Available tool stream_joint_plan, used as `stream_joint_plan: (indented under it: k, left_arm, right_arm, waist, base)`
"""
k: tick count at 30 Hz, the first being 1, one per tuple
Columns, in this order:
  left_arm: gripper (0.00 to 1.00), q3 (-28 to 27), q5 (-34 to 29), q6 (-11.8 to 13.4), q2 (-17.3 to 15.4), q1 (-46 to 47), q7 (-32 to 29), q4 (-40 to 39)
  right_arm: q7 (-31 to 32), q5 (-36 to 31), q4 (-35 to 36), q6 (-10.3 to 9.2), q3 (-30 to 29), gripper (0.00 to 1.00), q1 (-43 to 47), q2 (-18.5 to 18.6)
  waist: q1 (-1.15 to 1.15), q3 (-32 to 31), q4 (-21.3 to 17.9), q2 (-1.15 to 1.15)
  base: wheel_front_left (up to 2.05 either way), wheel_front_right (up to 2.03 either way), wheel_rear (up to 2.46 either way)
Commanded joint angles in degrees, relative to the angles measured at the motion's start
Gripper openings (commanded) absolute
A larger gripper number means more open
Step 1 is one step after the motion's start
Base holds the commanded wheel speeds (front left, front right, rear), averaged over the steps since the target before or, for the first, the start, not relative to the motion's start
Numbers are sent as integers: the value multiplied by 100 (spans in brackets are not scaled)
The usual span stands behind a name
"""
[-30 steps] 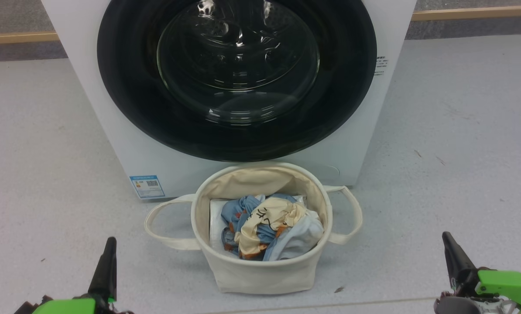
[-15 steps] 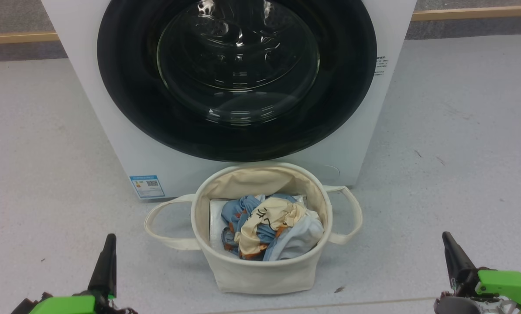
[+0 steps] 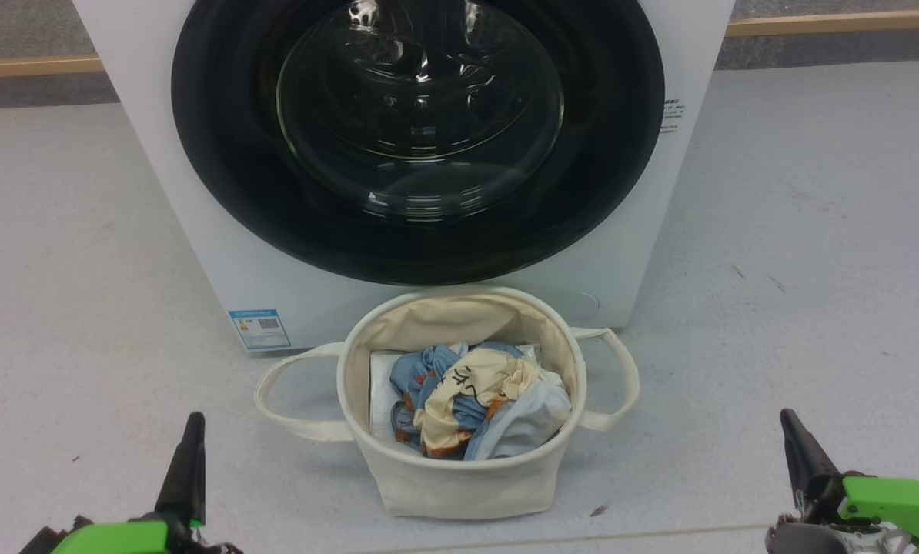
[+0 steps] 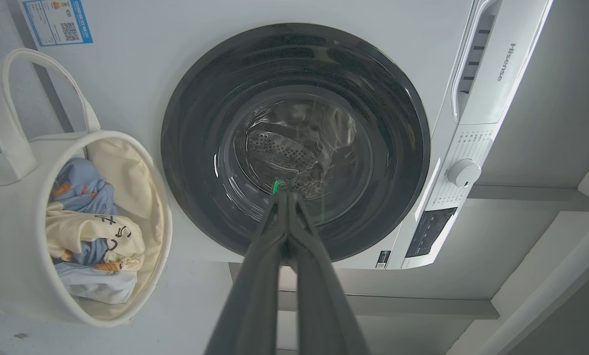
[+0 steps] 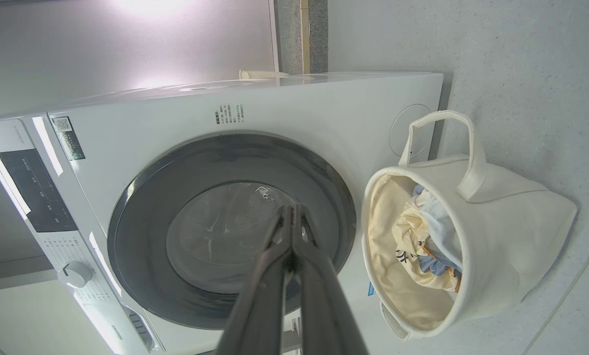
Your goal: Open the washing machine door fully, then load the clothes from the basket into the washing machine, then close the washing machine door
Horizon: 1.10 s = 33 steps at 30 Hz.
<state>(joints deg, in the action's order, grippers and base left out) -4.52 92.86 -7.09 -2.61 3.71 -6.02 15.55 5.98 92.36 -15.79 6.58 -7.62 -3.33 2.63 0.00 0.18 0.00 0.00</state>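
The white washing machine point(image 3: 221, 261) stands ahead with its round glossy black washing machine door point(image 3: 417, 138) closed flush against the front. On the floor right before it sits the cream basket point(image 3: 467, 481), holding the clothes point(image 3: 475, 400): blue fabric with orange spots, a cream piece with dark markings, a pale blue-white piece. My left gripper point(image 3: 190, 427) rests at the lower left, shut and holding nothing. At the lower right my right gripper point(image 3: 789, 422) is likewise shut and holding nothing. Both wrist views face the door point(image 4: 294, 143) point(image 5: 230, 227) with fingers pressed together point(image 4: 284, 197) point(image 5: 290, 212).
Grey speckled floor point(image 3: 798, 254) spreads to both sides of the machine. A wooden skirting strip point(image 3: 837, 25) runs along the back wall. The control panel with a dial point(image 4: 463, 172) sits along the machine's top. The basket's loop handles point(image 3: 279, 392) stick out left and right.
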Motion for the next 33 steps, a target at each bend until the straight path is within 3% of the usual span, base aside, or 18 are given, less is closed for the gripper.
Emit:
stream_joint_plan:
  k: [1,33]
  left_arm:
    - [0,-197,-68,-40,-33,247,-45,-152]
    - [0,-201,-71,-40,-31,248,-48,-152]
  right_arm:
    - [52,-21,177,91,107,0,-286,28]
    - [54,-23,177,91,106,0,-286,26]
  waist:
    - [0,0,0,0]
    - [0,0,0,0]
  base:
    - [0,0,0]
    - [0,0,0]
